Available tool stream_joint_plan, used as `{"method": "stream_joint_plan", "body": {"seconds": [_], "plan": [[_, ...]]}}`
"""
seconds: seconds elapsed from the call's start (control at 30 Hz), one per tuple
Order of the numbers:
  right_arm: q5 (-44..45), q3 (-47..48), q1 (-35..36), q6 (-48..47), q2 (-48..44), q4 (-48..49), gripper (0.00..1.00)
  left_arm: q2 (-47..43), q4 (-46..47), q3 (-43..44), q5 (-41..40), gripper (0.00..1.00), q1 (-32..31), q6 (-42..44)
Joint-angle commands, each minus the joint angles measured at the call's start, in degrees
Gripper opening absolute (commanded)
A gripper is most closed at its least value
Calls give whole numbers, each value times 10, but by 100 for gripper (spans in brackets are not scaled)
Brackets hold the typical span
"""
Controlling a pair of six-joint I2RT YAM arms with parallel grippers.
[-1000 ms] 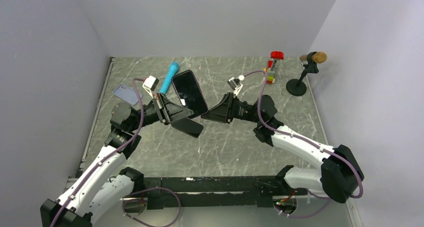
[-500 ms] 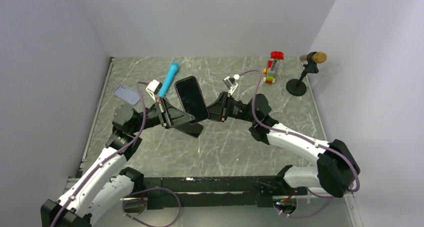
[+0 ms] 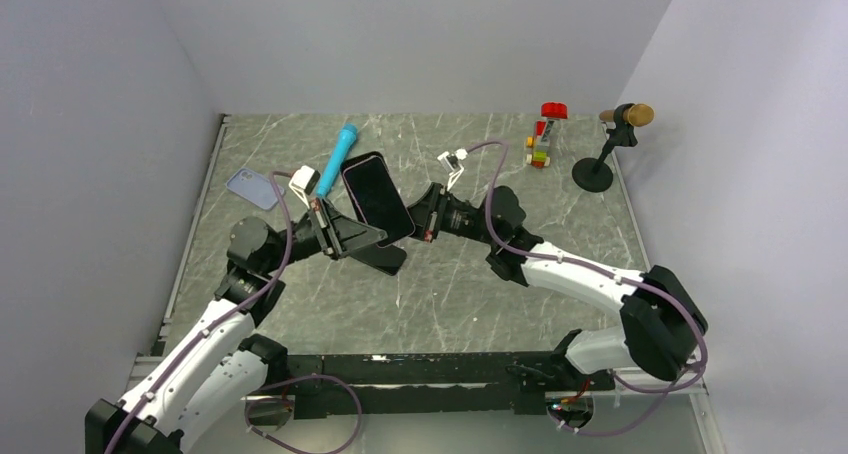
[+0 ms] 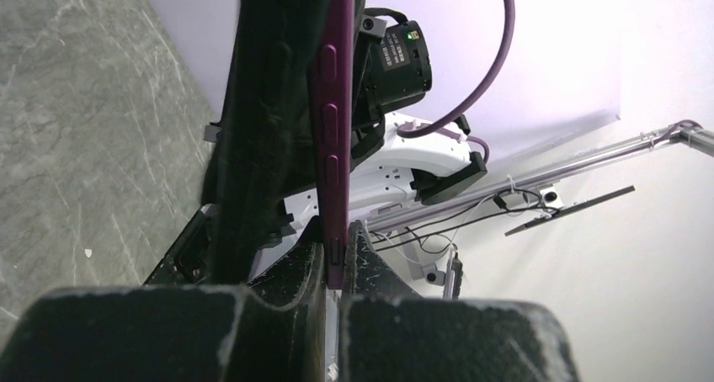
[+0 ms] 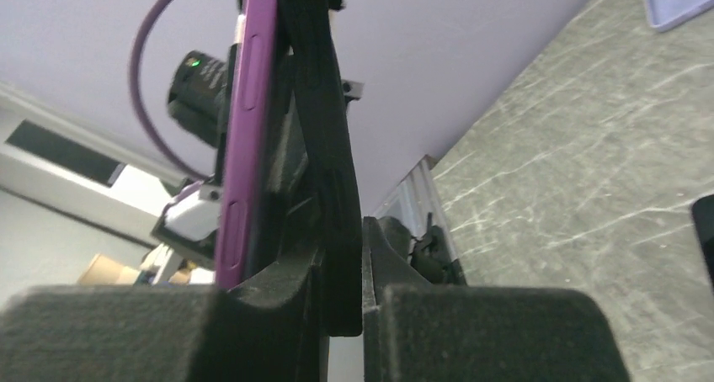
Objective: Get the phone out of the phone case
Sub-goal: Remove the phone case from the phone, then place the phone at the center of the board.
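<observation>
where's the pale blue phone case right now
In the top view the thin pale blue-grey translucent phone case lies flat on the grey marble table at its far left, near the wall, left of the blue cylinder.

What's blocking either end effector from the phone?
Nothing visible. The left end effector is shut on the purple edge of the phone, the right end effector on its black case; they hold both above the table. The empty pale blue phone case lies apart, far left.

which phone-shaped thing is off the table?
The purple-edged phone, held up by the left gripper, its black case in the right gripper; the black slab and pale blue case lie on the table.
</observation>
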Motion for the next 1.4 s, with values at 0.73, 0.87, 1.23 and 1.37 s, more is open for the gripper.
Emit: {"method": "stream_joint_plan", "body": {"seconds": [0.73,0.87,1.23,1.37], "plan": [[348,16,-114,-90,-49,-421,0,-239,-451,-192,-386,0,-50,14],[337,-16,-114,-89,-96,-402,0,-240,-393,-258,-389,0,-51,-28],[308,-22,-113,-80,-123,-401,0,-195,-356,-286,-439,0,-98,-72],[303,-27,-112,-76,-123,-388,0,-173,-367,-280,-483,0,-137,-122]]}}
